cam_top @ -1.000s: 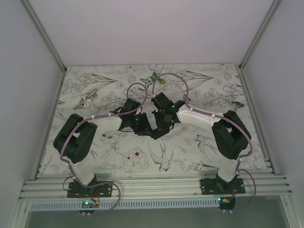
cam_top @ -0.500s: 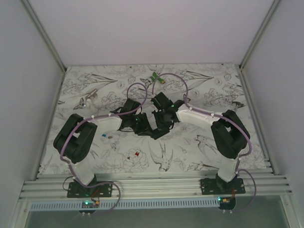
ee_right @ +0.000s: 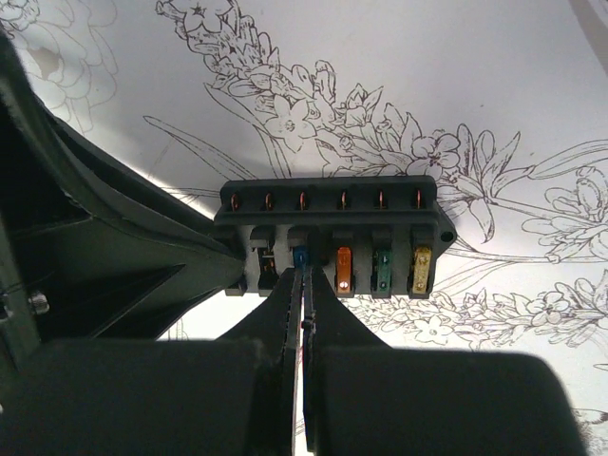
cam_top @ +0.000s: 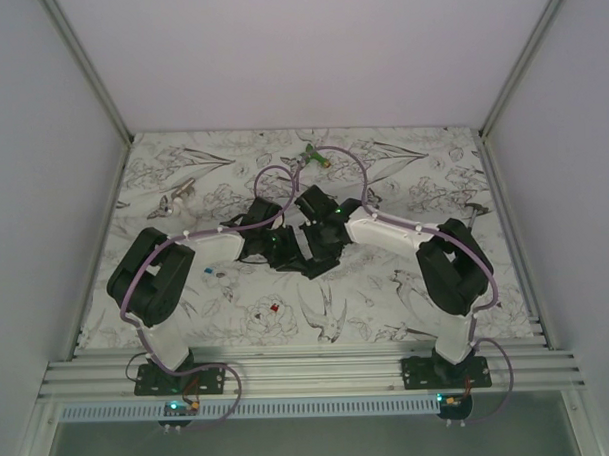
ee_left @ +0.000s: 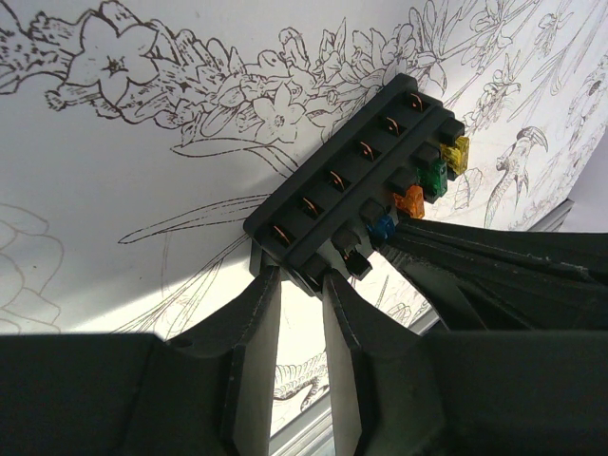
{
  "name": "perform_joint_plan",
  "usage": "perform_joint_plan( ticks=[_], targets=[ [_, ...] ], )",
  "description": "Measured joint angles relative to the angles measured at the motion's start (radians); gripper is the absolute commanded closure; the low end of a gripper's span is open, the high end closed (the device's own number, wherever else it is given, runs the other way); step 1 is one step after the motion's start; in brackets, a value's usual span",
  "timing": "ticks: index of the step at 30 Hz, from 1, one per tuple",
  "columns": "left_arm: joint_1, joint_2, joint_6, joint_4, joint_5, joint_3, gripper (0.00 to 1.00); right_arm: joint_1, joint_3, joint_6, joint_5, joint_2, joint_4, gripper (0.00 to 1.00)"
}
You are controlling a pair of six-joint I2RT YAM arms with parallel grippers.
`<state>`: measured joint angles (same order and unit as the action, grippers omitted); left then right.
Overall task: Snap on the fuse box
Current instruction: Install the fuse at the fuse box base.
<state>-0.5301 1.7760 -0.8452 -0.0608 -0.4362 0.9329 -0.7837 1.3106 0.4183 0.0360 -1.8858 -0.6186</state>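
Fuse box (ee_right: 328, 202) sits at the centre of the table (cam_top: 423, 174), clamped at one end by the left gripper (ee_left: 299, 277), whose fingers are narrow around it. Right gripper (ee_right: 303, 277) is fully closed, with its tips against the blue fuse (ee_right: 299, 256) at their 12 o'clock. Orange fuse (ee_right: 344, 258), green fuse (ee_right: 382, 261) and yellow fuse (ee_right: 421, 258) appear seated. End slot (ee_right: 267, 258) looks unfilled. Red fuse (cam_top: 274, 308) lies loose at 7 o'clock of the grippers. Judgement: partly done, with the blue fuse being pressed home.

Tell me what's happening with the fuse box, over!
Left pincer gripping fuse box by its end. Right pincer shut, tips on blue fuse in the box. Nothing blocking.
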Motion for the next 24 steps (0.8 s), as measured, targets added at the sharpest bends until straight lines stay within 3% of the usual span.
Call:
perform_joint_plan(
  ticks=[20, 24],
  targets=[
    [0.002, 0.002, -0.01, 0.0, 0.0, 0.0, 0.72, -0.058, 0.046, -0.064, 0.09, -0.019, -0.04, 1.0],
    [0.008, 0.008, 0.004, 0.011, -0.011, 0.01, 0.69, -0.06, 0.028, -0.064, 0.089, 0.007, -0.023, 0.85]
  ],
)
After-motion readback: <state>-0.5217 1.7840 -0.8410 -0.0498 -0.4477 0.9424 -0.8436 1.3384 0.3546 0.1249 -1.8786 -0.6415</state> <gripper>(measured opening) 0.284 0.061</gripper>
